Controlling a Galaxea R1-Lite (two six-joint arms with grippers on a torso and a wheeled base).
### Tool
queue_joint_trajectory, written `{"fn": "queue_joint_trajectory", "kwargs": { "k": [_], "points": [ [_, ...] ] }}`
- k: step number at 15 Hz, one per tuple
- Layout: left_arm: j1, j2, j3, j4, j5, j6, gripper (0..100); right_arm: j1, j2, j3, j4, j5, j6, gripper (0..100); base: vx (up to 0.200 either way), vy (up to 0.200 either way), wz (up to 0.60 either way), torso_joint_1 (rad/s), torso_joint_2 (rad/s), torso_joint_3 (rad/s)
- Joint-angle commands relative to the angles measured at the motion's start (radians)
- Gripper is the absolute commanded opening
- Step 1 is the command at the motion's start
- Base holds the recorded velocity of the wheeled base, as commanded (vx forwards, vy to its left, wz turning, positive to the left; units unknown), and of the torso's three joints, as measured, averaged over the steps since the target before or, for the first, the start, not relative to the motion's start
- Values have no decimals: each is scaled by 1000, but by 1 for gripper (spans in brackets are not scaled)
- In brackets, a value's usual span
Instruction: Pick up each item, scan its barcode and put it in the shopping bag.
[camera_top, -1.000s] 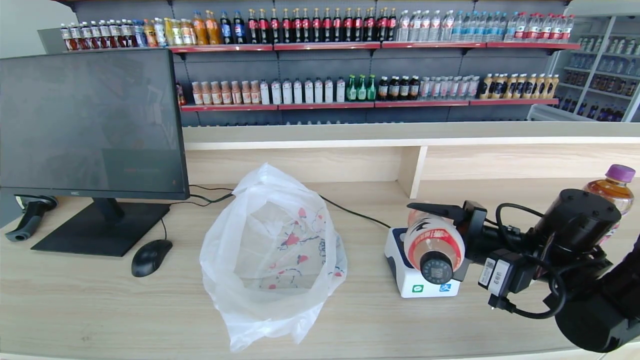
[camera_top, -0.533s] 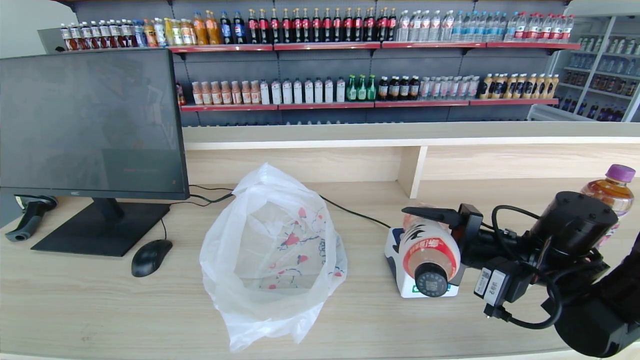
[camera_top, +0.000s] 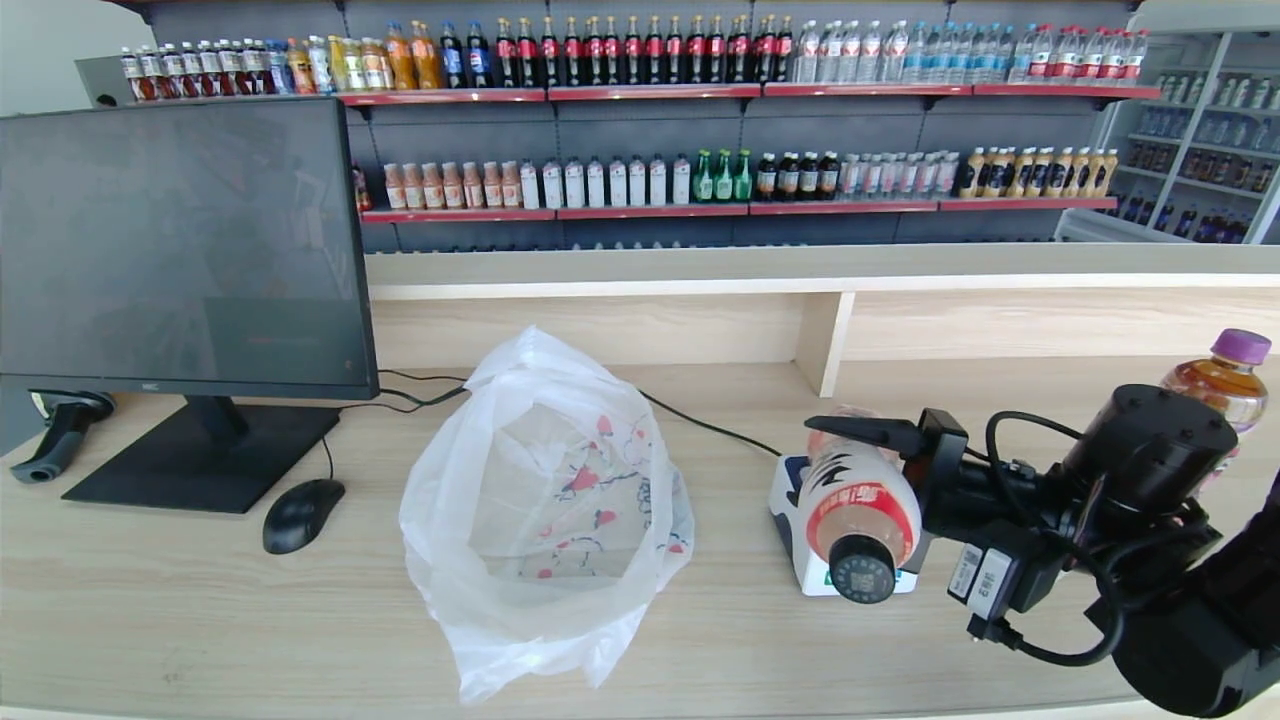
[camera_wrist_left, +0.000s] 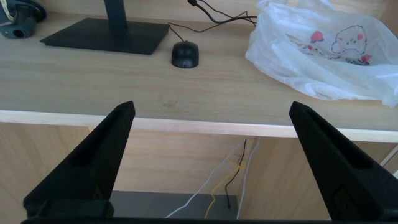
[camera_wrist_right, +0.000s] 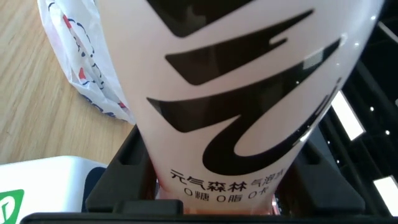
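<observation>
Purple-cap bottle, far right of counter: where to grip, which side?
I'd grip the round body just below the shoulder, coming in level from the robot's side. The purple-cap bottle stands upright, its cap is narrow, and its lower part is hidden behind the right arm. The right gripper is shut on the held bottle, so bag that first.

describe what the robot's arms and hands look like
All matte black. The right arm has a thick cylindrical joint, looping black cables and white barcode stickers near the right hand. The left hand has two flat, tapered wedge-shaped fingers.
</observation>
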Motion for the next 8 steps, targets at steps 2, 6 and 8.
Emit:
{"fn": "queue_joint_trajectory", "kwargs": {
  "k": [2,6,8],
  "points": [
    [-1,0,0,1,0,0,100,3,-10,-4,-1,-1,27,0,0,0,0,0,0,0],
    [-1,0,0,1,0,0,100,16,-67,-8,-1,-19,187,0,0,0,0,0,0,0],
    [-1,0,0,0,0,0,100,62,-74,-10,-1,-106,265,0,0,0,0,0,0,0]
  ]
}}
